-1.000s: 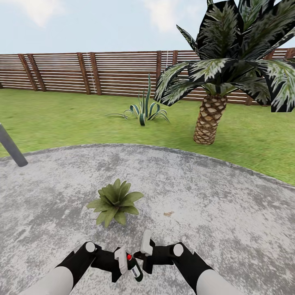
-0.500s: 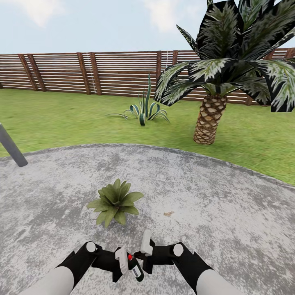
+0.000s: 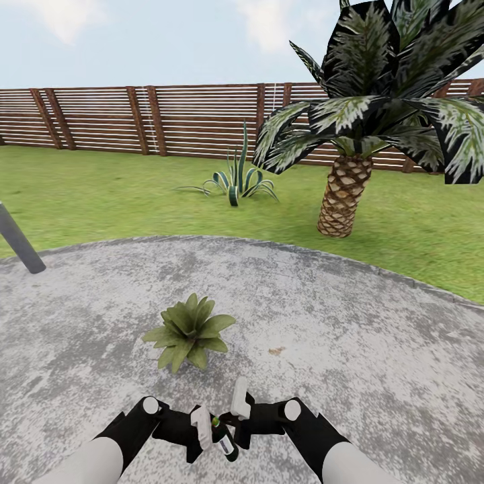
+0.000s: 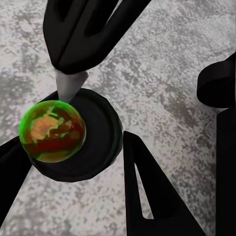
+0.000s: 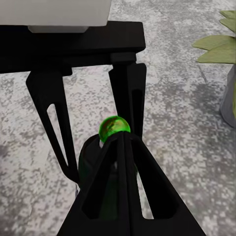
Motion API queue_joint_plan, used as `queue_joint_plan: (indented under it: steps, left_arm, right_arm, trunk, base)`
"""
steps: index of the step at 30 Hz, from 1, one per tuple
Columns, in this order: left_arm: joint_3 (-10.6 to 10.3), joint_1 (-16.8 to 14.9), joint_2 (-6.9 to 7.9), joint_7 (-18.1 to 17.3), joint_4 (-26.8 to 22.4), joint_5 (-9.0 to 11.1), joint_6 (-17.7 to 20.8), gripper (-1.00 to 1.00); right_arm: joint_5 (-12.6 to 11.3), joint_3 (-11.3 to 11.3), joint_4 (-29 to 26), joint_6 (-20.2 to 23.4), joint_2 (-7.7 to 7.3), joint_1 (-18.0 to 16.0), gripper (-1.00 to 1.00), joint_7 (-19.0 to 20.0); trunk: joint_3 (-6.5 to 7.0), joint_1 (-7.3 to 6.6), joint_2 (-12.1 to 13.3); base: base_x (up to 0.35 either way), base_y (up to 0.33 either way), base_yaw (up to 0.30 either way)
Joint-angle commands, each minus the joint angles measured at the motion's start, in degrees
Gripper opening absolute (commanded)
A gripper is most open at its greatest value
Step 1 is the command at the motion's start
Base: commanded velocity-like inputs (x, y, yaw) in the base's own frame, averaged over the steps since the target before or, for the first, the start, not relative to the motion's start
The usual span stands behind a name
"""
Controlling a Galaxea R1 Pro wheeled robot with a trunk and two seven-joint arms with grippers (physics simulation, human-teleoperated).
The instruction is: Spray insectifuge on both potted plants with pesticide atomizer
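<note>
Over the near edge of the round grey patio point(image 3: 349, 323), both black-and-white arms reach forward and bend inward, so the two grippers meet just short of the potted plant point(image 3: 189, 330). The left gripper point(image 3: 202, 430) comes in from the plant's near left, the right gripper point(image 3: 236, 411) from its near right, and the pesticide atomizer point(image 3: 224, 438) sits tilted between them. From the right wrist view the atomizer's dark body point(image 5: 96, 172) and glowing green tip stand between black fingers that close on it; which gripper truly bears it I cannot tell. Beyond the plant, the mottled paving ends at a green lawn point(image 3: 101, 195). Farther back stand a scaly-trunked palm point(image 3: 346, 191), a spiky thin-leaved plant point(image 3: 235, 178) and a brown slat fence point(image 3: 134, 117) under pale sky. A grey pole point(image 3: 19, 240) leans at the patio's far left.
</note>
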Motion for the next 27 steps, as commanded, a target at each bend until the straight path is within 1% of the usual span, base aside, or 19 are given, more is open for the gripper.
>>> queue_joint_plan:
  steps: [1, 7, 8, 9, 13, 16, 19, 23, 24, 27]
  left_arm:
    - [0.04, -0.01, 0.00, -0.06, -0.08, -0.38, -0.32, -1.00]
    - [0.04, -0.01, 0.00, -0.06, -0.04, -0.38, -0.32, -1.00]
    - [-0.39, 0.26, 7.31, 0.21, 0.62, -1.15, -0.15, -1.00]
    - [-0.39, 0.30, 8.09, 0.21, 0.67, -1.16, -0.15, -1.00]
    - [-0.45, 0.44, 9.47, 0.21, 0.71, -1.17, -0.08, -1.00]
    - [-0.45, 0.50, 9.86, 0.19, 0.72, -1.25, -0.02, -1.00]
    - [-0.41, 0.44, 10.06, 0.20, 0.72, -1.97, 0.13, -1.00]
    - [-0.40, 0.37, 11.32, 0.13, 0.76, -2.29, 0.26, -1.00]
    - [-0.40, 0.36, 11.45, 0.12, 0.77, -2.29, 0.27, -1.00]
    - [-0.40, 0.45, 11.92, 0.12, 0.79, -2.31, 0.22, -1.00]
  right_arm:
    - [0.52, -0.04, -0.06, -0.29, 0.01, -0.02, -1.00, -0.02]
    - [0.52, -0.04, -0.06, -0.29, 0.01, -0.02, -1.00, -0.08]
    - [0.52, -0.04, -0.01, -0.29, -0.09, -0.02, -1.00, -0.08]
    - [0.52, -0.04, 0.01, -0.29, -0.14, -0.02, -1.00, -0.08]
    - [0.52, -0.10, 0.04, -0.29, -0.29, -0.02, -1.00, -0.09]
    - [0.52, -0.12, 0.10, -0.29, -0.45, -0.02, -1.00, -0.09]
    - [0.52, -0.12, 0.19, -0.29, -0.67, -0.02, -1.00, -0.14]
    - [0.46, -0.17, 0.20, -0.29, -2.31, -0.02, -1.00, -0.22]
    - [0.45, -0.19, 0.20, -0.29, -2.52, -0.02, 1.00, -0.23]
    - [0.41, -0.21, 0.20, -0.29, -3.23, 0.00, 1.00, -0.37]
  trunk:
    - [-0.05, -0.01, -0.02]
    - [-0.05, -0.01, -0.02]
    - [-0.05, -0.01, -0.02]
    - [-0.05, -0.01, -0.02]
    - [-0.05, -0.01, -0.02]
    - [-0.05, -0.01, -0.02]
    - [-0.05, -0.01, -0.02]
    - [-0.05, -0.01, -0.02]
    - [-0.05, -0.01, -0.02]
    - [-0.05, -0.01, -0.02]
  base:
    - [0.000, 0.000, 0.000]
    - [0.000, 0.000, 0.000]
    - [0.000, 0.000, 0.000]
    - [0.000, 0.000, 0.000]
    - [0.000, 0.000, 0.000]
    - [0.000, 0.000, 0.000]
    - [0.000, 0.000, 0.000]
    - [0.000, 0.000, 0.000]
    - [0.000, 0.000, 0.000]
    - [0.000, 0.000, 0.000]
